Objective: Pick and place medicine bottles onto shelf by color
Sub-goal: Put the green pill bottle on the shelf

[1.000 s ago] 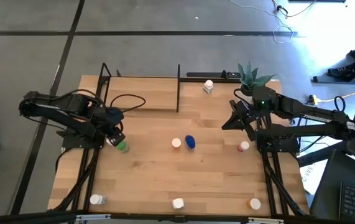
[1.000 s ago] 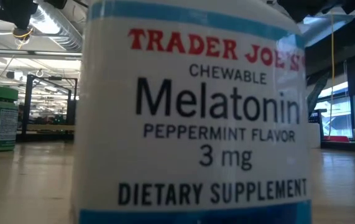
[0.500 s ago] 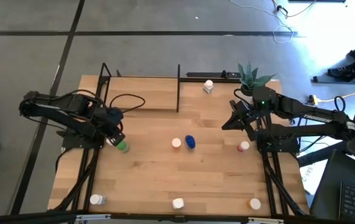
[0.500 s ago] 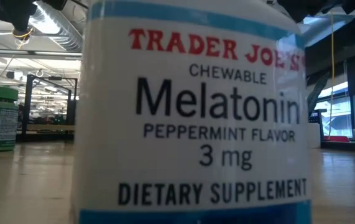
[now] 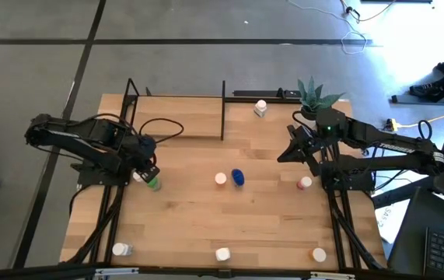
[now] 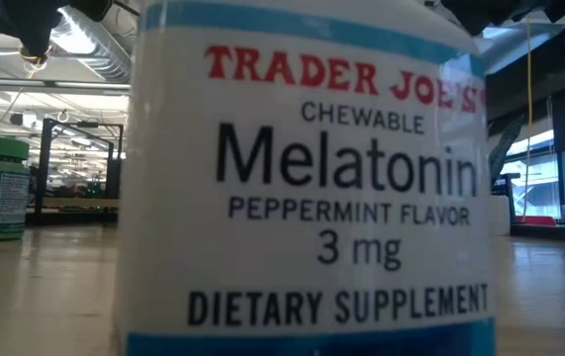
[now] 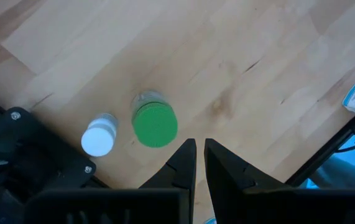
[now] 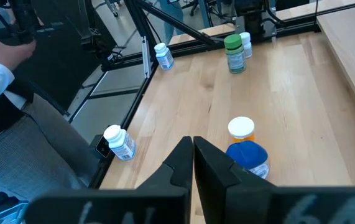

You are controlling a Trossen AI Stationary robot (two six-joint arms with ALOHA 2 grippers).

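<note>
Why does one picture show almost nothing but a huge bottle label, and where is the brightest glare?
Low view: a white bottle stands right against the lens and fills most of the frame, hiding most of the table, though its label reads sharply. High view: strong light washes out the floor at the upper right, beyond the potted plant.

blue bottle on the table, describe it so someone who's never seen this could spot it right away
On the wooden table, look near the middle, between the two arms and in front of the black post of the shelf. The blue bottle stands there right beside a white-capped orange bottle. It is the only bottle that is blue all over.
</note>
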